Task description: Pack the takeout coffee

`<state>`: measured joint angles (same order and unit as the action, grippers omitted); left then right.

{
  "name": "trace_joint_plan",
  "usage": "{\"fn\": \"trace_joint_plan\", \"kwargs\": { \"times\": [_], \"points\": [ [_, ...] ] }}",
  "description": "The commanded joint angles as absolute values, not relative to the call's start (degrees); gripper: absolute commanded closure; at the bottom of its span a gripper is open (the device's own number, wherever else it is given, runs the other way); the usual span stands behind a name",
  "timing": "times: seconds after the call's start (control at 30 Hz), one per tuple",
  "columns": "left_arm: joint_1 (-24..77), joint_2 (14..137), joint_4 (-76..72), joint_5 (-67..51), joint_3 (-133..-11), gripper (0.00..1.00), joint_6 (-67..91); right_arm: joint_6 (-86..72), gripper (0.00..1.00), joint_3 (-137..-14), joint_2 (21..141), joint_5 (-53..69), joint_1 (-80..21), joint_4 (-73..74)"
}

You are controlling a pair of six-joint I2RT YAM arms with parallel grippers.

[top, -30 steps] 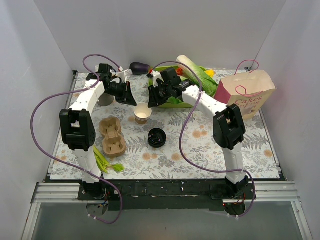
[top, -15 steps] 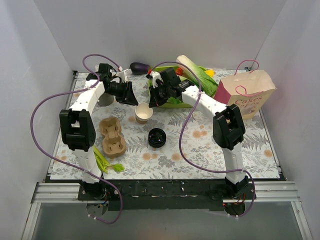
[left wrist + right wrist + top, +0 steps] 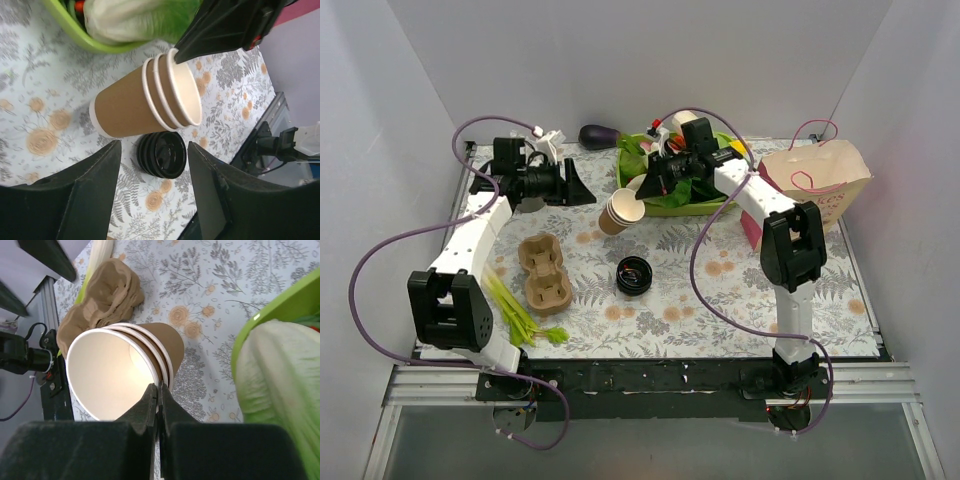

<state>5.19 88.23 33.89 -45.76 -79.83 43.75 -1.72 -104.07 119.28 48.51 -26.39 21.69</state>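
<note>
Paper cups (image 3: pixel 623 209), nested, tilted, rim pinched in right jaws

place: robot lab booth; cue: white walls (image 3: pixel 640 60); aluminium rail (image 3: pixel 430 385)

Only the paper bag (image 3: pixel 823 178) carries lettering — dark print on its front, too small to read.

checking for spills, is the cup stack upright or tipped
Tipped: the cup stack leans, mouth sideways, rim pinched by the right end effector.
</note>
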Motion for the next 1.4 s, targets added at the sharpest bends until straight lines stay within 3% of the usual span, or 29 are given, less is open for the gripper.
{"fn": "trace_joint_plan", "kwargs": {
  "times": [0.0, 0.4, 0.83, 1.1, 1.37],
  "points": [
    [5.1, 89.47, 29.88, -49.38, -74.8, 0.46, 47.81, -1.85, 0.99, -104.85, 117.33, 54.23, -28.3, 19.51],
    [5.19, 92.37, 27.25, -56.25, -73.47, 0.45, 49.31, -2.28, 0.99, -105.65, 118.48, 52.21, -28.3, 19.78],
    [5.01, 92.02, 31.46, -43.16, -75.59, 0.45, 45.71, 3.33, 0.99, -107.23, 112.34, 47.64, -27.34, 25.3],
    [5.01, 92.72, 35.15, -37.44, -75.94, 0.42, 40.61, 15.01, 0.99, -95.9, 101.79, 36.95, -19.52, 38.04],
    [5.54, 99.29, 32.17, -31.92, -79.27, 0.4, 43.68, 27.24, 0.99, -78.78, 91.76, 27.78, -19.34, 44.39]
  ]
}}
